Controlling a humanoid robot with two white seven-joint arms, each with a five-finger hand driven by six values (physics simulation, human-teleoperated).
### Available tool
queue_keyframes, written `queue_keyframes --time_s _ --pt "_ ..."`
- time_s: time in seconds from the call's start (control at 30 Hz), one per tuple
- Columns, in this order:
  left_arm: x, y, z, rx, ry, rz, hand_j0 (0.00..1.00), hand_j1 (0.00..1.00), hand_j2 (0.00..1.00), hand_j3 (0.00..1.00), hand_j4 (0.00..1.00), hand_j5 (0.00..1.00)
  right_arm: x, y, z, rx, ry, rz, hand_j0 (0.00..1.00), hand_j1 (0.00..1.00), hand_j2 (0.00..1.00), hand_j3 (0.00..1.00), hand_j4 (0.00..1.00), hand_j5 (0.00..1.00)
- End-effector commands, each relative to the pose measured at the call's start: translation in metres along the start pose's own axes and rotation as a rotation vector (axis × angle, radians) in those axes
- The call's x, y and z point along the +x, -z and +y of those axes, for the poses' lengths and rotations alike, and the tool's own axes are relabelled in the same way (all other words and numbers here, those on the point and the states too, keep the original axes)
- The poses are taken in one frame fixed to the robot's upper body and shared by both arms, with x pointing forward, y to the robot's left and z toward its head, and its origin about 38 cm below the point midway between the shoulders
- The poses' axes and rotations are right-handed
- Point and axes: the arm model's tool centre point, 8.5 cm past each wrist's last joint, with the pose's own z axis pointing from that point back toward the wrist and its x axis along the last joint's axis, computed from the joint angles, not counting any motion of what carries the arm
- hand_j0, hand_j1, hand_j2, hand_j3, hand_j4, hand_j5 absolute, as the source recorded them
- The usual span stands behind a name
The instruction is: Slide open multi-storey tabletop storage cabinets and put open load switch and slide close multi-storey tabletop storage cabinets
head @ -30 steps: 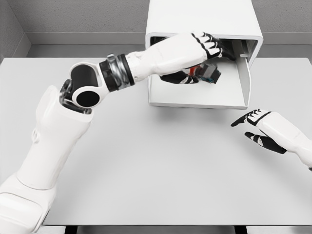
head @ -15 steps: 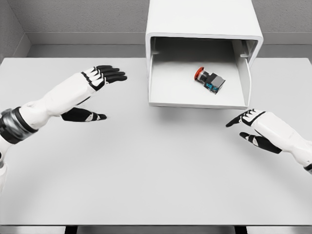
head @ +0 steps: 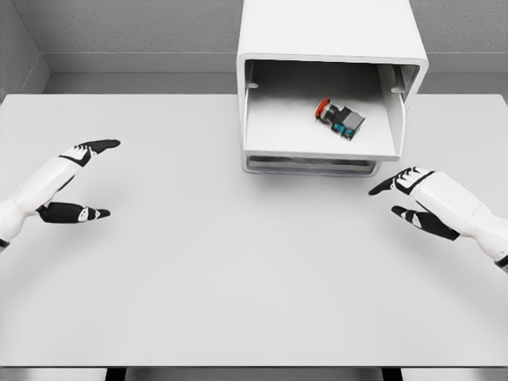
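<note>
Load switch [head: 340, 120] with red button lies on pulled-out drawer [head: 317, 148] of white storage cabinet [head: 329, 36] at far edge of tabletop [head: 238, 270], right of middle; switch sits toward drawer's right half, touching neither hand; second drawer front shows just below; we see left hand [head: 67, 182] near tabletop's left edge, fingers apart, holding nothing; right hand [head: 425, 202] near right edge, just below cabinet's right corner, fingers spread, empty; both hands well apart from switch.
</note>
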Motion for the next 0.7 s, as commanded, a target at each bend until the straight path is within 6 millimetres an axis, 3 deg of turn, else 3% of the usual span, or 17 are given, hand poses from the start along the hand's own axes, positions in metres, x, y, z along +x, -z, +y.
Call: queue_keyframes --time_s 0.0,0.3,0.6,0.67 --pt "-0.002 -0.001 0.000 0.005 -0.010 0.004 1.00 1.00 1.00 1.00 1.00 1.00 0.002 0.002 0.002 0.002 0.010 -0.008 0.64 0.64 0.64 0.64 0.64 0.64" --pt "-0.006 -0.003 0.000 0.016 -0.023 0.014 1.00 1.00 1.00 1.00 1.00 1.00 0.025 0.040 0.007 0.016 0.013 -0.127 0.65 0.65 0.65 0.65 0.65 0.65" --pt "-0.010 -0.002 0.001 0.017 -0.027 0.024 1.00 1.00 1.00 1.00 1.00 1.00 0.027 0.058 -0.007 0.008 -0.035 -0.155 0.67 0.67 0.67 0.67 0.67 0.67" --pt "-0.012 -0.002 0.001 0.016 -0.029 0.029 1.00 1.00 1.00 1.00 1.00 1.00 0.019 0.061 -0.010 0.008 -0.037 -0.138 0.67 0.67 0.67 0.67 0.67 0.67"
